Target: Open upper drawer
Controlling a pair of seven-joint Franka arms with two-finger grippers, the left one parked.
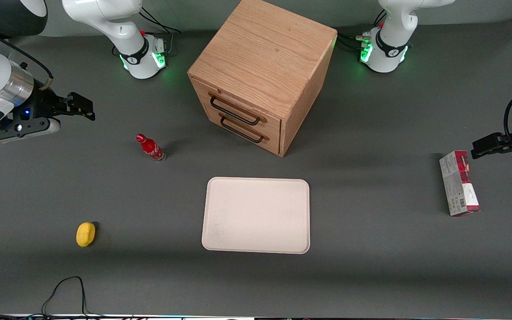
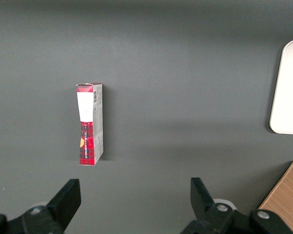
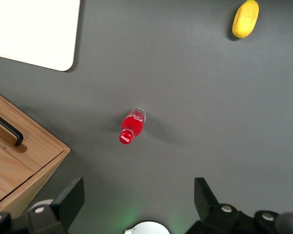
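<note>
The oak cabinet (image 1: 262,66) stands upright at the middle of the table, farther from the front camera than the tray. Its upper drawer (image 1: 238,108) is shut, flush with the front, and has a long black wire handle (image 1: 234,112). The lower twin drawer (image 1: 249,132) is shut too. My right gripper (image 1: 85,108) hovers above the table toward the working arm's end, well apart from the cabinet. It is open and empty, and it also shows in the right wrist view (image 3: 136,200). A corner of the cabinet (image 3: 24,165) and one handle end (image 3: 10,129) show there.
A red bottle (image 1: 150,148) stands between my gripper and the cabinet, also seen in the right wrist view (image 3: 132,126). A white tray (image 1: 256,215) lies nearer the front camera than the cabinet. A yellow fruit (image 1: 85,234) and a red box (image 1: 458,183) lie on the table.
</note>
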